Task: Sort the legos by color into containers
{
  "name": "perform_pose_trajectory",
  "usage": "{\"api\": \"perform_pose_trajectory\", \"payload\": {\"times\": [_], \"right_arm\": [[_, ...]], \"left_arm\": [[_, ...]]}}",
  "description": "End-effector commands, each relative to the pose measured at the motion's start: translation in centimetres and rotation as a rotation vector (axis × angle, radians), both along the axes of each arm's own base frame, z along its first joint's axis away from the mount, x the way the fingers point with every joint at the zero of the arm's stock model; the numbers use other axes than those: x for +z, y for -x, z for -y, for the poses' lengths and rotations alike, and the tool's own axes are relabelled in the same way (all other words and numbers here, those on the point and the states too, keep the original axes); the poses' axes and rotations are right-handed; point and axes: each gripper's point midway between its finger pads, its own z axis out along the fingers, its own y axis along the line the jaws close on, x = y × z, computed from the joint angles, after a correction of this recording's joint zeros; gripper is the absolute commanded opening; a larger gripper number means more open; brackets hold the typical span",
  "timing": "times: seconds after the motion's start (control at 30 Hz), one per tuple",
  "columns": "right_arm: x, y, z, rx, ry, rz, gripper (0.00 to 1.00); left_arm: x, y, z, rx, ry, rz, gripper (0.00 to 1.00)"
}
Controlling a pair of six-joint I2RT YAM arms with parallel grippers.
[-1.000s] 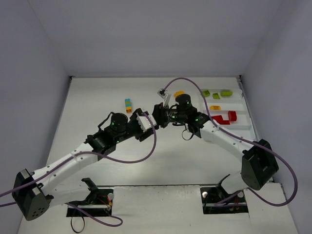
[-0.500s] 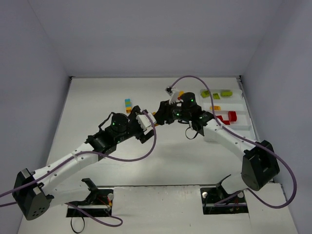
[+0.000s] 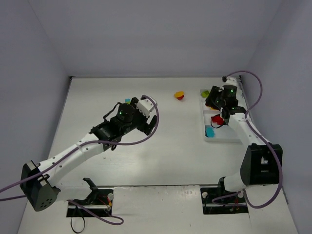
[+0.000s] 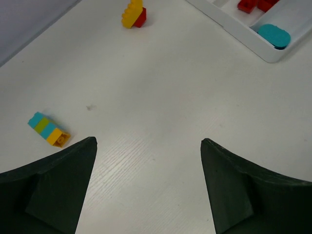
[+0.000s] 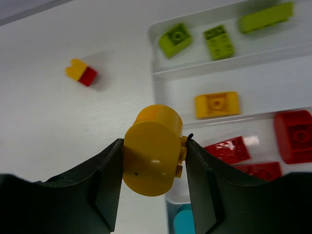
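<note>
My right gripper is shut on a yellow-orange rounded brick and holds it above the white tray, near its left wall; the top view shows it there too. The tray's compartments hold three lime green bricks, a yellow brick, red bricks and a cyan brick. My left gripper is open and empty over bare table, mid-table in the top view. A cyan, green and orange stack lies to its left. A yellow-and-red brick lies farther off.
The yellow-and-red brick lies on the table left of the tray. The stack is partly hidden behind the left arm. Grey walls close the table on three sides. The cyan brick lies in the tray's nearest compartment.
</note>
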Motion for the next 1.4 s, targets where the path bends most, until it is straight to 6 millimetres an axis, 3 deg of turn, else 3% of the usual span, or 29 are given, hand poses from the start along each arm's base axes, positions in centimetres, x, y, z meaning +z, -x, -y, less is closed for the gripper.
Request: {"api": "perform_pose_trajectory", "payload": {"times": [0.0,0.17,0.33,0.57,0.77,0.8,0.9,1.33,1.37], "right_arm": [[0.1,-2.4,6.8,-0.22,0.098,0.02,0.03],[-2.2,-4.0,11.6,-0.344,0.087,-0.027,0.06],[-2.4,-5.5,15.9,-0.437,0.067,-0.01,0.1],[-3.0,-7.7,18.5,-0.48,0.055,-0.007,0.11],[-4.4,-9.2,19.2,-0.484,0.045,-0.026,0.28],[-4.5,-9.3,19.2,-0.484,0.045,-0.029,0.37],[-5.1,-9.5,19.2,-0.487,0.036,-0.038,0.48],[-5.7,-9.2,18.5,-0.462,0.011,-0.063,0.58],[-5.5,-9.3,17.7,-0.422,-0.012,-0.057,0.58]], "left_arm": [[2.2,-2.2,-2.3,0.204,0.046,-0.027,0.81],[0.8,-4.3,-6.1,0.392,0.002,-0.069,0.81],[-0.4,-6.6,-10.3,0.576,-0.007,-0.12,0.81],[-0.8,-7.5,-12.0,0.637,-0.009,-0.139,0.8],[-1.1,-7.6,-12.1,0.635,-0.015,-0.153,0.81],[-1.1,-7.6,-12.1,0.638,-0.014,-0.154,0.8],[-1.6,-7.6,-11.9,0.634,-0.016,-0.167,0.81],[-2.2,-7.7,-11.8,0.634,-0.024,-0.195,0.81],[-2.1,-7.7,-11.8,0.634,-0.023,-0.194,0.81]]}}
